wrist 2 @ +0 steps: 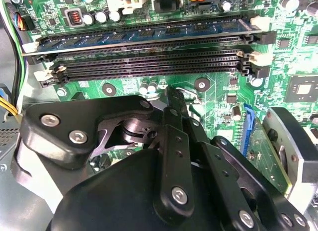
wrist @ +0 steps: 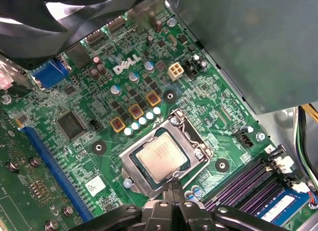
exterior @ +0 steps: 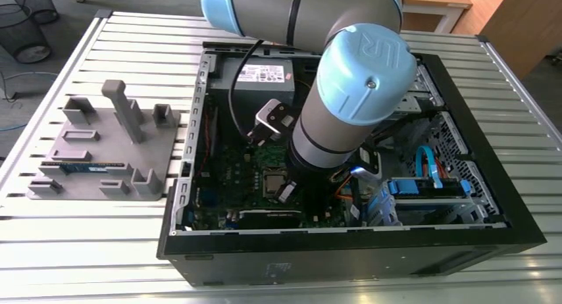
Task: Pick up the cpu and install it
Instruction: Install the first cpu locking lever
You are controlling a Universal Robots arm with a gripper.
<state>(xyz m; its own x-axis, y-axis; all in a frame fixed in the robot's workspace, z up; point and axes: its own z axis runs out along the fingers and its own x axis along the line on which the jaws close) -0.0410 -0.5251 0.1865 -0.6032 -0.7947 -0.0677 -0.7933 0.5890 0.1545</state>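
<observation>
One cpu (wrist: 161, 155) lies in its socket (wrist: 128, 162); hand (wrist: 172, 188), partly cut off, seems closed.

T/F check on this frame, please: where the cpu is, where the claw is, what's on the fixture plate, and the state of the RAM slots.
1. The flat square silver-topped cpu sits in the socket on the green motherboard. True.
2. A long blue-green memory stick lies on the grey fixture plate beside the case. True.
3. The claw is over that fixture plate. False: the claw is inside the black computer case, right next to the cpu's socket.
4. Every memory slot on the motherboard is empty. False: one slot holds a blue memory module; the slots beside it are empty.
</observation>
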